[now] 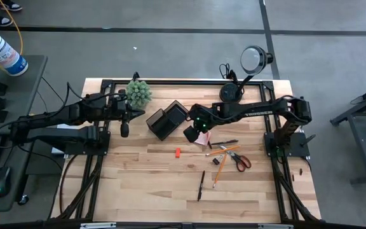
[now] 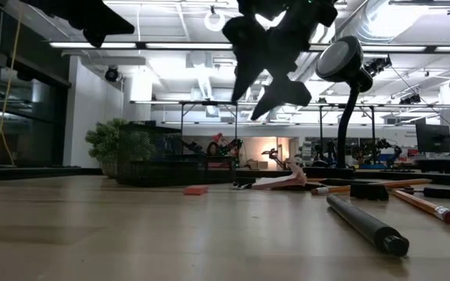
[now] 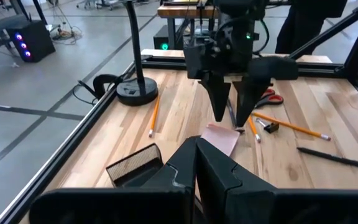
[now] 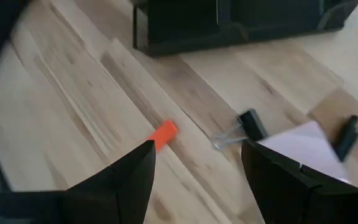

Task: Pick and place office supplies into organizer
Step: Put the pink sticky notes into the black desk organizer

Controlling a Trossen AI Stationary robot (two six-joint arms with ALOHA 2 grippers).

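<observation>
Pink paper, a square sticky-note pad [image 1: 201,137], lies with one side curled up on the pale wooden table [image 1: 145,184] directly beneath the right gripper [image 1: 194,132], just off the corner of the black rectangular mesh organizer [image 1: 166,119]. That vertical relation governs the coming move: the pad sits below and slightly toward the right arm's own base from the fingertips, so a short straight descent looks sufficient.

The left wrist view shows the right gripper [image 3: 232,115] pointing down with its 2 dark fingers parted narrowly, tips above the far edge of the pad [image 3: 221,138] and holding nothing. The right wrist view confirms both fingers spread and empty, with the pad's pale corner [image 4: 306,144] beside one finger, a small black binder clip [image 4: 248,126] between them, and the small red-orange block [image 4: 163,134] near the other.

The pad is thin but curled, so it offers its raised side to grip.

The right arm is clearly the nearer. The left gripper [image 1: 124,129] hangs on the organizer's opposite side, near the green spiky plant [image 1: 139,93], fingers drawn together and empty.

Remaining supplies lie close together toward the right: red-handled scissors [image 1: 240,159], orange-yellow pencils [image 1: 219,166] and a black pen [image 1: 201,185], long axes running roughly front to back or diagonal. The organizer appears to hold none of these
</observation>
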